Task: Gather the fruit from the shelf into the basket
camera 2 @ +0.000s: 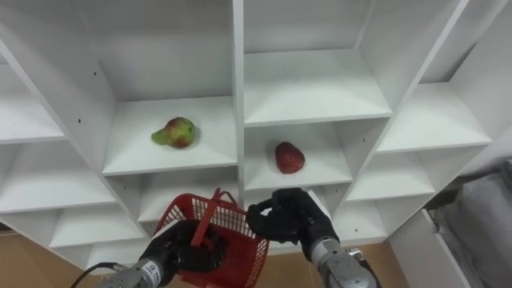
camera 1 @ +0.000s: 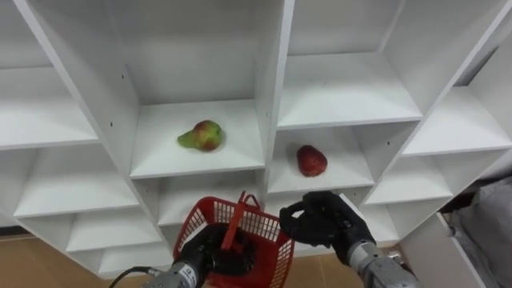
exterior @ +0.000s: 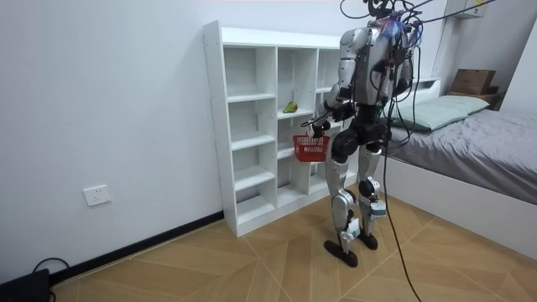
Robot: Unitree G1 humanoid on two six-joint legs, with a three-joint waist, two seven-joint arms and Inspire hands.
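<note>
While its left robot hand (camera 1: 200, 258) is clamped on the upright handle (camera 1: 236, 218) of a red basket (camera 1: 270, 244), the humanoid faces a white closet (camera 1: 276, 80) with two fruits lying on its shelves. The basket, of plastic mesh, sits low at the front of the eye views, just left of centre. Its handle rises out of the dark fingers curled round it, and what lies inside cannot be made out.

Just beside the basket's right rim, the right robot hand (camera 1: 324, 222) is raised in front of the closet's lower shelves, fingers curled in on themselves with nothing in them. Beyond that hand and apart from it, a red fruit (camera 1: 311, 160) rests on the shelf of the compartment right of the central divider. A green pear with a red blush (camera 1: 202, 136) lies on its side in the compartment left of that divider, on a slightly higher shelf, near the middle of the board. Neither fruit touches a hand or a closet wall.

Seen from the room, the robot stands upright on the wooden floor (exterior: 252, 260), close before the closet, which is set against a white wall (exterior: 109, 92). The basket hangs at about hip height between the robot's body and the shelves. A bed (exterior: 478, 143) with a grey cover stands behind the robot at the room view's right. Farthest off, a wall socket (exterior: 97, 195) sits low on the wall at the room view's left.
</note>
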